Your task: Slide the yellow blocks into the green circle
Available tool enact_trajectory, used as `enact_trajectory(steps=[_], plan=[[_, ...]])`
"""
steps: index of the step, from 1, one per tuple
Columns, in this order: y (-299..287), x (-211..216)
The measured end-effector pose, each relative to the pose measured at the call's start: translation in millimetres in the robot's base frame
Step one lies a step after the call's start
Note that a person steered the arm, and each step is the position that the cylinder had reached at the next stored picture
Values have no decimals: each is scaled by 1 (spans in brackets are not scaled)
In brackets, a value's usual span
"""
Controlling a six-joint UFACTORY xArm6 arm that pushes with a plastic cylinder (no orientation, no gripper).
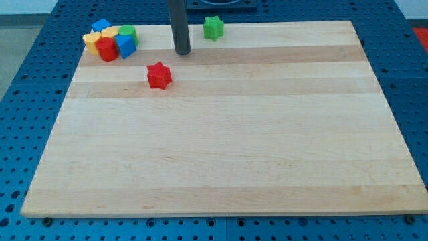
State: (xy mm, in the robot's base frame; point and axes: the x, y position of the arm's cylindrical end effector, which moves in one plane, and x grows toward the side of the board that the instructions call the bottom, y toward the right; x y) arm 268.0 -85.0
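A cluster of blocks sits at the board's top left corner. In it are a yellow block (91, 40) at the left, a second yellow block (109, 33) partly hidden behind, a green round block (128, 33) at the right, a red block (107, 49), a blue block (125, 45) and another blue block (101, 25) at the back. The yellow blocks are close to the green round block, with the red and blue ones between. My tip (182, 51) stands right of the cluster, apart from every block.
A red star block (159, 75) lies below and left of my tip. A green star block (213, 28) lies near the top edge, right of the rod. The wooden board (227, 147) lies on a blue perforated table (27, 134).
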Motion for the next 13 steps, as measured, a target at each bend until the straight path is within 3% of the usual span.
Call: enact_trajectory(steps=[2, 3, 5, 6, 7, 13], plan=[[-21, 17], [-81, 20], [-201, 77], [-220, 56], [-220, 17], [-220, -22]])
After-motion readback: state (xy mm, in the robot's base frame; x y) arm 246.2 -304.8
